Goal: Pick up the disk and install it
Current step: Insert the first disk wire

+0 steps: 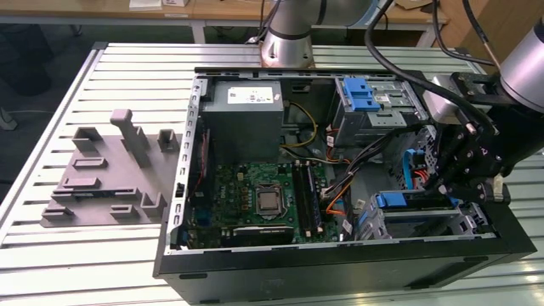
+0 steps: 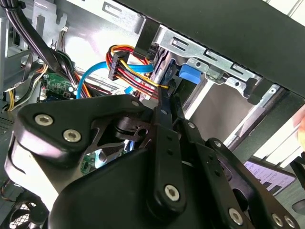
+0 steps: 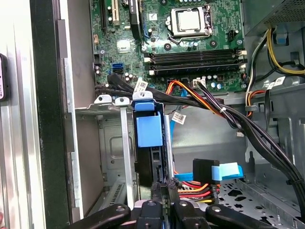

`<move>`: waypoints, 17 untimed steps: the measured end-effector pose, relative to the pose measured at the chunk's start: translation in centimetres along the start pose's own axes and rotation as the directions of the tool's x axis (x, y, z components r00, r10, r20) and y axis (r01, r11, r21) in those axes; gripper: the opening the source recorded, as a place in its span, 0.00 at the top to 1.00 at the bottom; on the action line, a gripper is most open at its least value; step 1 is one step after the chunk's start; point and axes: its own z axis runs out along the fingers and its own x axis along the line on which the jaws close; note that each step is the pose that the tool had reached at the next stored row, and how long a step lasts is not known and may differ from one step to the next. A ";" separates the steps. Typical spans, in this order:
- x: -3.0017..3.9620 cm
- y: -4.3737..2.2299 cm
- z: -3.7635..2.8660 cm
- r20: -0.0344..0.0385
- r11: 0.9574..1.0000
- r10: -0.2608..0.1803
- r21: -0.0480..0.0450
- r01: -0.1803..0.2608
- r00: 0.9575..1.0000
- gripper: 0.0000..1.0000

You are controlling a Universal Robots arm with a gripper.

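The pincer [image 3: 162,192], almost closed, is at the edge of the disk [image 3: 151,167], which is standing edge-on in the drive cage [image 3: 126,152] at the case's [image 1: 340,247] corner; stiff, dense and shock-sensitive, it probably handles best by its carrier rim.

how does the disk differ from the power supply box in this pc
The disk is slim and framed by a blue plastic carrier; the power supply is a big grey box with a white sticker. The disk stands on edge in a silver drive cage right at the gripper; the power supply sits in the opposite corner, away from the gripper. Both are inside the open computer case.
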 end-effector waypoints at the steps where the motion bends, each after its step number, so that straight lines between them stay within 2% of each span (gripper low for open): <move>1: 0.00 0.00 0.01 0.000 1.000 0.000 0.000 0.000 1.000 0.84; 4: -0.01 0.01 -0.19 0.002 1.000 0.000 0.000 0.000 1.000 0.83; 5: -0.01 0.02 -0.44 0.002 1.000 0.000 0.000 0.000 1.000 0.76; 10: -0.03 0.06 -1.79 0.002 1.000 0.000 -0.001 0.000 1.000 0.76; 12: -0.03 0.06 -1.80 0.003 1.000 0.000 -0.002 0.000 1.000 0.78; 13: -0.03 0.06 -1.80 0.003 1.000 0.000 -0.002 0.000 1.000 0.84; 14: -0.03 0.06 -1.80 0.003 1.000 0.000 -0.002 0.000 1.000 0.84; 15: -0.03 0.05 -1.81 0.003 1.000 0.000 -0.002 0.000 1.000 0.89; 17: -0.03 0.06 -1.82 0.003 1.000 0.000 -0.002 0.000 1.000 0.89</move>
